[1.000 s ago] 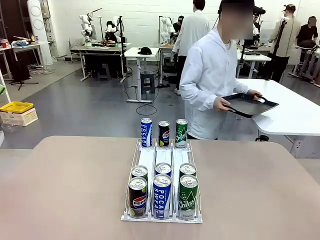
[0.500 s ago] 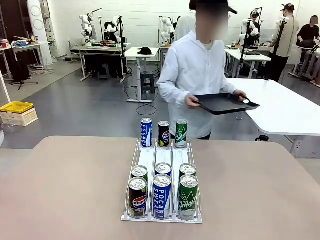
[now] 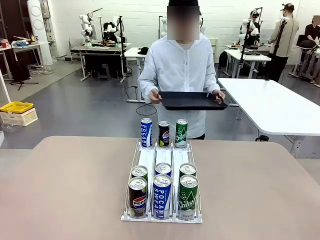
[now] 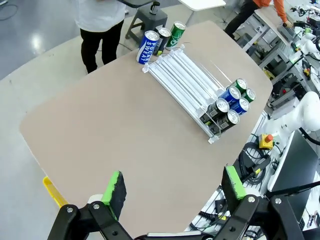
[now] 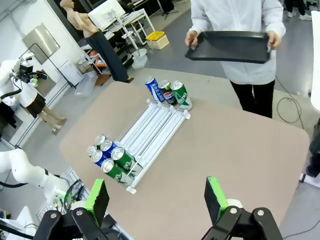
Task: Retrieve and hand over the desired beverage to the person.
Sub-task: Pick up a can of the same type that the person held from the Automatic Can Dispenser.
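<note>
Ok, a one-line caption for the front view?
A person holding a black tray faces a three-lane can rack on the table.

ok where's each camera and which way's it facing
Front: fixed at the robot's side of the table, facing across the can rack to the person holding a tray.
Left wrist: overhead, looking down past the open left fingers at the rack.
Right wrist: overhead, looking down past the open right fingers at rack and person.
Shared: rack in all three.
</note>
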Available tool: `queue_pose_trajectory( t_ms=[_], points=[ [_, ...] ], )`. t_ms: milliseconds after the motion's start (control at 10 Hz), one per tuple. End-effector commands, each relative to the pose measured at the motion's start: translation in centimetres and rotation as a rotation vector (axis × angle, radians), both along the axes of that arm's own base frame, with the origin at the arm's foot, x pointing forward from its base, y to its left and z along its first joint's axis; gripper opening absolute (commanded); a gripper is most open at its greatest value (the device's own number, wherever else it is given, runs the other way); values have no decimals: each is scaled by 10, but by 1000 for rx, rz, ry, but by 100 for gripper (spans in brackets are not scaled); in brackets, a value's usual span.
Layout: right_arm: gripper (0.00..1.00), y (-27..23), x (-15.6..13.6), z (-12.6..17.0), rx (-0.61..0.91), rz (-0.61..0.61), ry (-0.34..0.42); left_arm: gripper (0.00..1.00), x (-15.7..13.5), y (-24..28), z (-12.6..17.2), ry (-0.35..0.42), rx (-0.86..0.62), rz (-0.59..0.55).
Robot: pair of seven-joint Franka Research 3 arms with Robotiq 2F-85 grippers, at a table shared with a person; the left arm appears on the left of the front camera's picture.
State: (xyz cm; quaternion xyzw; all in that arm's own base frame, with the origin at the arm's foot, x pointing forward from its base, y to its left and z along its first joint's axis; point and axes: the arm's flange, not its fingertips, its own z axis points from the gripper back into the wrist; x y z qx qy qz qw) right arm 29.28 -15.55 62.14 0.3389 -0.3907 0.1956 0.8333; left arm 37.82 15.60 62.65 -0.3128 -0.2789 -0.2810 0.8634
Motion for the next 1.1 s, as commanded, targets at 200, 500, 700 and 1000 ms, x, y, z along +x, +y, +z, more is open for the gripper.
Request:
queue_pose_trajectory(
  t_ms=[200, 500, 700, 1000],
  points=[
    [100, 0, 2, -1, 3, 18, -12, 100, 2, 0, 1, -20, -12, -20],
    [100, 0, 2, -1, 3, 18, -12, 100, 2, 0, 1, -20, -12, -20],
    [100, 0, 2, -1, 3, 18, -12, 100, 2, 0, 1, -20, -12, -20],
    [100, 0, 2, -1, 3, 18, -12, 100, 2, 0, 1, -20, -12, -20]
  ],
)
